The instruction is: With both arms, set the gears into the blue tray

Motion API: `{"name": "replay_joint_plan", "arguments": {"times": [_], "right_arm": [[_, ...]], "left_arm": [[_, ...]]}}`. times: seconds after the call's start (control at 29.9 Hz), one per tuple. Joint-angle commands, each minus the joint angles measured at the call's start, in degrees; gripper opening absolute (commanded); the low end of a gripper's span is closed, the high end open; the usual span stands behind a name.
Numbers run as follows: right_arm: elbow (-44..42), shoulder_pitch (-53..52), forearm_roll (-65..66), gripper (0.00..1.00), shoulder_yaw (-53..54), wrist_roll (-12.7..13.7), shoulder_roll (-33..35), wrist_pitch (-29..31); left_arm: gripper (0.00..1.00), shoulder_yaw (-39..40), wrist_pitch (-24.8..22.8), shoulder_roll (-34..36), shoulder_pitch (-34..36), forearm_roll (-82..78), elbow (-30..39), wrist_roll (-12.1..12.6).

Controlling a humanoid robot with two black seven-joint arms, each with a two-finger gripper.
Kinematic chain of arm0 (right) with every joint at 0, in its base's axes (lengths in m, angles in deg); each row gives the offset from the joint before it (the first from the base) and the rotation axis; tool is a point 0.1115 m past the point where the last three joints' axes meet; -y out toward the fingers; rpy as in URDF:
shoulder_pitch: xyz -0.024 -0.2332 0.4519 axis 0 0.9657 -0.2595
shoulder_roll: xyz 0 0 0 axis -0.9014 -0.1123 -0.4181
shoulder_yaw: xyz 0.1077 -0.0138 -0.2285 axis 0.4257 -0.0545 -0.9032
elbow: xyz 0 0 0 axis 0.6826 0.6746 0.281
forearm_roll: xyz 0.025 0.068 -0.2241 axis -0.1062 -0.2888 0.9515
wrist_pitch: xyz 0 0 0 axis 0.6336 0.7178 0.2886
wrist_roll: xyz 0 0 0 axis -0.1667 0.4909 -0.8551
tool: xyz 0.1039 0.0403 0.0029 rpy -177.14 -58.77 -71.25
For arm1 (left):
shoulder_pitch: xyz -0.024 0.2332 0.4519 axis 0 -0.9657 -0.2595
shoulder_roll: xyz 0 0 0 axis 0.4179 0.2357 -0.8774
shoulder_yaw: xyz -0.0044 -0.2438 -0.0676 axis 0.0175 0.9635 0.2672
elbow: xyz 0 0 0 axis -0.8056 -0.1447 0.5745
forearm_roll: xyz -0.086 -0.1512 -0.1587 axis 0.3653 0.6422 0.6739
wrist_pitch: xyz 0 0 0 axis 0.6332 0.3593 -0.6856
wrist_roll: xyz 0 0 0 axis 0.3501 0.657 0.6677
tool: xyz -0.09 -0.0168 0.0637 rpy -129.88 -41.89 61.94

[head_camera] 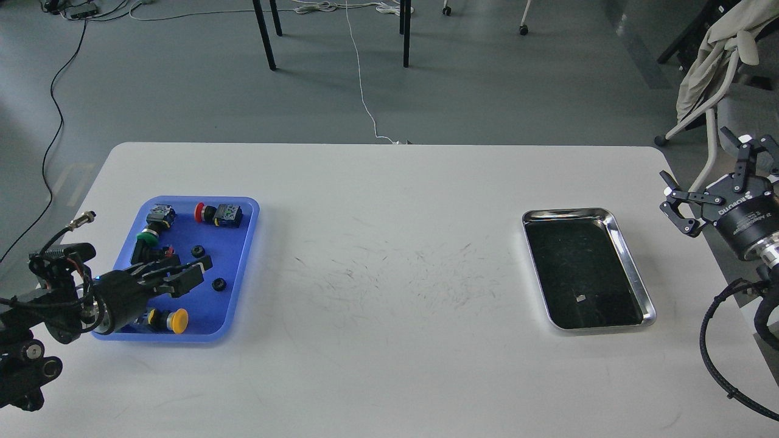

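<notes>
Gears (207, 267) just beside left claw (196, 272)

The blue tray (240, 267), holding two gears (197, 250) and switches (220, 214), lies left on the table (389, 243); the steel tray (633, 267) lies right.

The left claw (192, 275) hides part of the blue tray (243, 267). The right arm (745, 228) is cut off by the frame's edge.
</notes>
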Motion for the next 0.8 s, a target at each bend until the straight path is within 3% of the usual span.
{"name": "replay_joint_plan", "arguments": {"times": [0.0, 0.23, 0.4, 0.6, 0.67, 0.77], "right_arm": [[0.3, -0.1, 0.0, 0.98, 0.4, 0.0, 0.1, 0.0], [0.4, -1.8, 0.0, 0.98, 0.5, 0.2, 1.0, -0.3], [0.5, -3.9, 0.0, 0.98, 0.1, 0.6, 1.8, -0.5], [1.8, -5.3, 0.0, 0.98, -0.3, 1.6, 1.9, -0.9], [2.3, -5.6, -0.1, 0.98, -0.3, 2.3, 2.4, -1.1], [2.4, -7.2, -0.2, 0.98, -0.5, 3.4, 3.9, -3.0]], "left_arm": [[0.96, 0.0, -0.3, 0.4, 3.3, 3.3, 0.3, -0.1], [0.97, 1.4, -3.3, -0.7, 10.9, 17.9, 0.8, -0.1], [0.98, 8.9, -3.2, -6.8, 13.1, 30.1, -0.7, 0.4], [0.98, 17.1, -3.6, -18.5, 19.8, 41.3, -14.2, 5.2], [0.98, 17.0, -4.2, -20.8, 22.4, 44.7, -19.4, 5.6], [0.98, 17.1, -8.7, -23.9, 23.8, 50.5, -27.5, 5.6]]}}
